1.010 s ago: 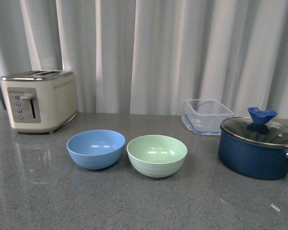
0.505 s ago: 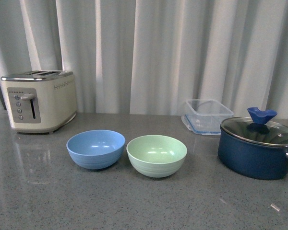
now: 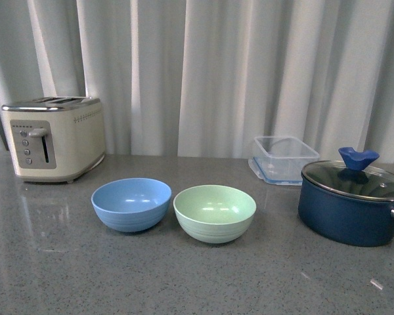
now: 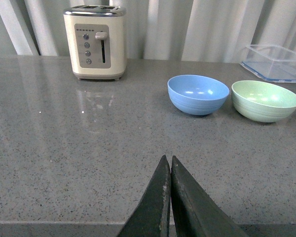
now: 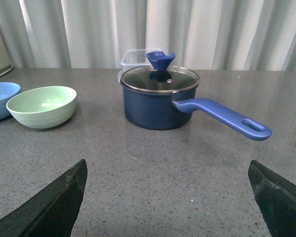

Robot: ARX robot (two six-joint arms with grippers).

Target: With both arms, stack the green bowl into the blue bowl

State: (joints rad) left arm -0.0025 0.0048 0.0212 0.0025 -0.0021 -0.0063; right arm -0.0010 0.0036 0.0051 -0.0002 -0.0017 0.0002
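In the front view, the blue bowl sits just left of the frame's centre. The green bowl sits just right of centre, a little lower in the picture. Both stand upright and empty on the grey bench, just beside each other; we cannot tell whether their rims touch. The green bowl is not yet inside the blue one.

A cream toaster stands at the left of the frame, level with the middle. A clear container sits right of centre against the pale curtain. A dark blue pot with a glass lid stands at the right edge.

Set against the front views from half a second and a second ago, we find nothing shifted. The bowls, toaster, container and pot all keep their places.

The hands show only in the wrist views. The left hand has its fingers pressed together, gripping nothing, above bare bench well apart from both bowls. The right hand is spread wide and also grips nothing. The pot and the green bowl lie beyond it.
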